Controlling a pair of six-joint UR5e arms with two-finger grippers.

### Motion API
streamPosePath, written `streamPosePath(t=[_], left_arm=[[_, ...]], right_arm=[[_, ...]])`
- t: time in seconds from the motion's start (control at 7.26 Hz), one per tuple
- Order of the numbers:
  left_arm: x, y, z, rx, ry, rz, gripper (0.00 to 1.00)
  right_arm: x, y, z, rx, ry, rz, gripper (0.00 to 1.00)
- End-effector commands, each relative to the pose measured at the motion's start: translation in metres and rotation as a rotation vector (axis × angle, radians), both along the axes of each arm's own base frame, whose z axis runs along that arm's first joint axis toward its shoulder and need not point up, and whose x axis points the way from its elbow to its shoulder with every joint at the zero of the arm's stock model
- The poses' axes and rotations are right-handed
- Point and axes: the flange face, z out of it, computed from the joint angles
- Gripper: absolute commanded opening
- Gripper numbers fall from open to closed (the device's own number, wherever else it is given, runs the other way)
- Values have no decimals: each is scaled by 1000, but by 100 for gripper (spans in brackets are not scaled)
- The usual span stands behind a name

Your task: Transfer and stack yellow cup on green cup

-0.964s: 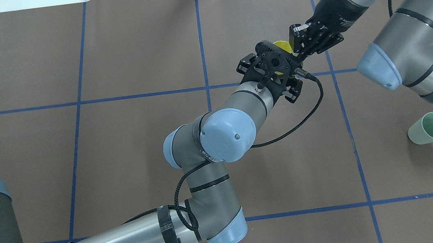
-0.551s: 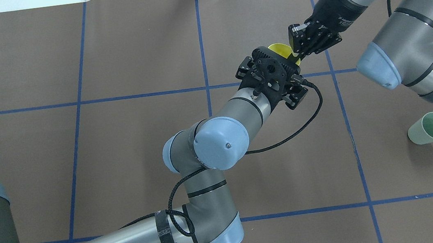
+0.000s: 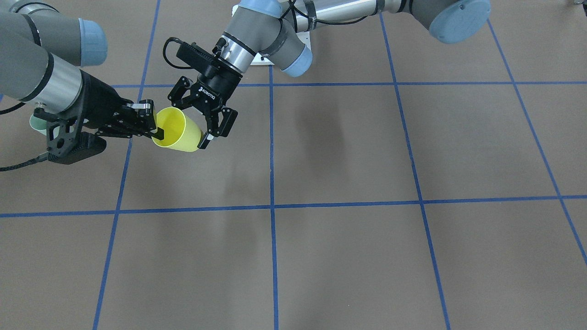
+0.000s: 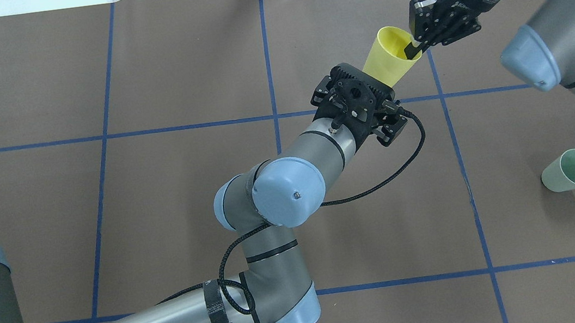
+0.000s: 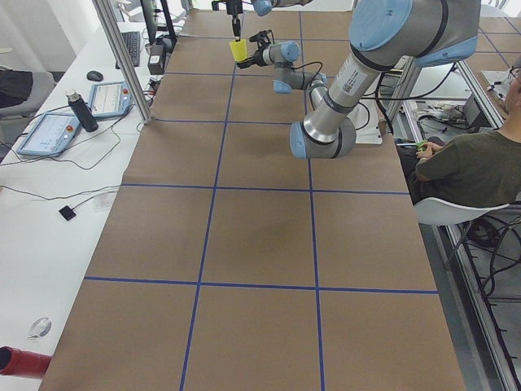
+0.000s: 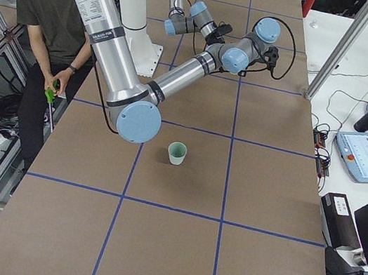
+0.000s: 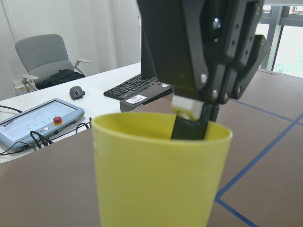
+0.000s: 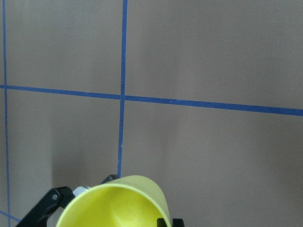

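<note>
We are seeing the yellow cup (image 4: 387, 61) hanging in the air over the far side of the table (image 4: 108, 216), right of its middle. It is tilting: its long axis is running diagonally in the overhead view, with the mouth up and toward the right gripper (image 4: 412, 49) and the base toward the left gripper (image 3: 196, 124).

The right gripper is pinching the rim, and the left wrist view is showing one finger dipping inside. The overhead view is hiding the left gripper's fingers under its wrist. The front view is showing them spread wide on either side of the cup's base, not clamping it.

The green cup (image 4: 569, 169) is standing upright on the table, well apart, nearer the robot.

The left arm is reaching diagonally across with its elbow bent. The right arm is coming in from the far right corner.
</note>
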Motion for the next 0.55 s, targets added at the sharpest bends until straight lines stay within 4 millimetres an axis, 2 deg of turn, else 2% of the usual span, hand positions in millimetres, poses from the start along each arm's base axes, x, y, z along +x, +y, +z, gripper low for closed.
streamPosePath(t=[0.0, 0.14, 0.28, 0.41], left_arm=[[-10, -16, 5, -1, -7, -28, 100], [-26, -46, 33, -20, -39, -73, 100], [-46, -76, 63, -46, -68, -117, 100], [-59, -99, 92, -66, -110, -147, 100]], right_arm=[[63, 8, 47, -48, 30, 92, 0], [82, 18, 68, -62, 60, 135, 0], [92, 48, 103, -59, 144, 188, 0], [93, 76, 122, -48, 207, 210, 0]])
